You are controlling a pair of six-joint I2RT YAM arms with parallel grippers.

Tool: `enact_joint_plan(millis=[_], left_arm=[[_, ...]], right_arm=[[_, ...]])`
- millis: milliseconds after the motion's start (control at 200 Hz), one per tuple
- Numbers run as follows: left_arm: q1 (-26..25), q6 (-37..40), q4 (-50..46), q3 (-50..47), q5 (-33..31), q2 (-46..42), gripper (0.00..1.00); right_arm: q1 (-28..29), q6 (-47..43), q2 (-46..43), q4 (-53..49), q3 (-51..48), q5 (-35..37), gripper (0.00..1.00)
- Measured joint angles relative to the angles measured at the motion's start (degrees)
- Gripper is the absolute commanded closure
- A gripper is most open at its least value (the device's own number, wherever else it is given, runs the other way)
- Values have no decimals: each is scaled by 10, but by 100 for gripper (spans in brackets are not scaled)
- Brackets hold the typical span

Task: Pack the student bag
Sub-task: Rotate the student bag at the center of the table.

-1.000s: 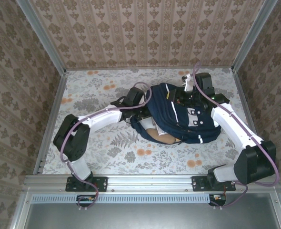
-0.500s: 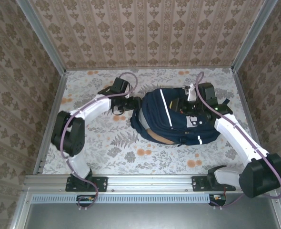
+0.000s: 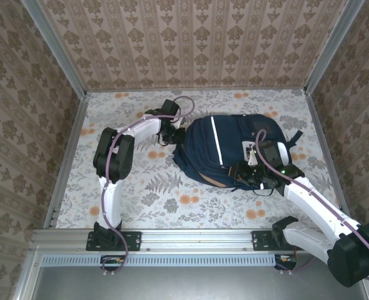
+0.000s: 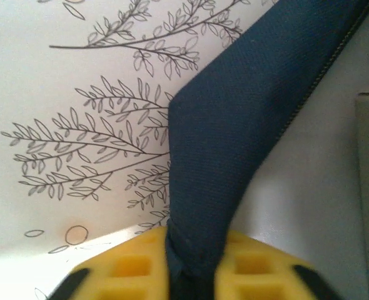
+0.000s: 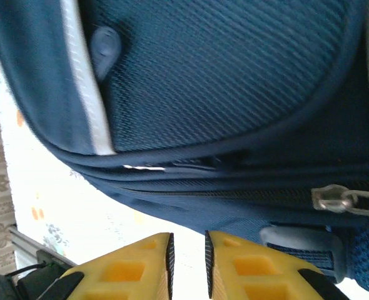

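Both arms are sitting somewhere new compared with a second ago. The left gripper (image 3: 172,132), which had drawn back from the bag (image 3: 228,140) with its jaws wide, is now pressing in at the bag's left edge with its jaws closed up. The right gripper (image 3: 244,175) has swung from the far side of the bag round to its near side. The bag is also lying flatter than before and a little further right.

Right now the bag is resting on the flowered table (image 3: 141,187), right of centre, with one white stripe (image 3: 216,139) running across its top. A tan patch (image 3: 212,181) is peeking out at its near edge, and I cannot tell what that is.

On the left wrist camera, the left gripper (image 4: 194,265) is clamping a flap (image 4: 228,131) of navy bag fabric. The cloth is running up from between the yellow fingers (image 4: 125,272), over the leafy print of the table (image 4: 78,144).

On the right wrist camera, the right gripper (image 5: 187,250) is hovering just beside the bag's (image 5: 222,69) lower seam. Its yellow fingers (image 5: 137,265) are standing almost together, with a thin strip of light showing between them and nothing caught there. A metal zip pull (image 5: 346,200) is lying just to their right, and the stripe (image 5: 84,81) is running along the left.
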Motion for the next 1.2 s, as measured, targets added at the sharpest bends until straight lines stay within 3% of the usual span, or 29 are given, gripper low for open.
enact_joint_plan(millis=[235, 470, 610, 750, 840, 950, 1025, 1200], left_arm=[[10, -13, 50, -124, -1, -87, 100], [14, -57, 90, -293, -23, -224, 100], [-27, -98, 95, -368, -65, -309, 100], [-111, -153, 99, -411, -104, -380, 100], [-171, -189, 99, -414, -125, -395, 69], [-221, -211, 81, -413, -121, -395, 43], [-235, -221, 62, -411, -118, -401, 36], [-224, -224, -7, -388, -122, -467, 35]], right_arm=[[0, -3, 64, 3, -12, 33, 76], [-12, -50, 194, -4, 64, 49, 77], [-40, -88, 283, -12, 146, 68, 77], [-60, -120, 377, -13, 245, 90, 77], [-69, -132, 420, -11, 296, 96, 76], [-76, -141, 438, -3, 321, 106, 72], [-81, -146, 436, -1, 325, 110, 68], [-82, -147, 381, -3, 305, 121, 65]])
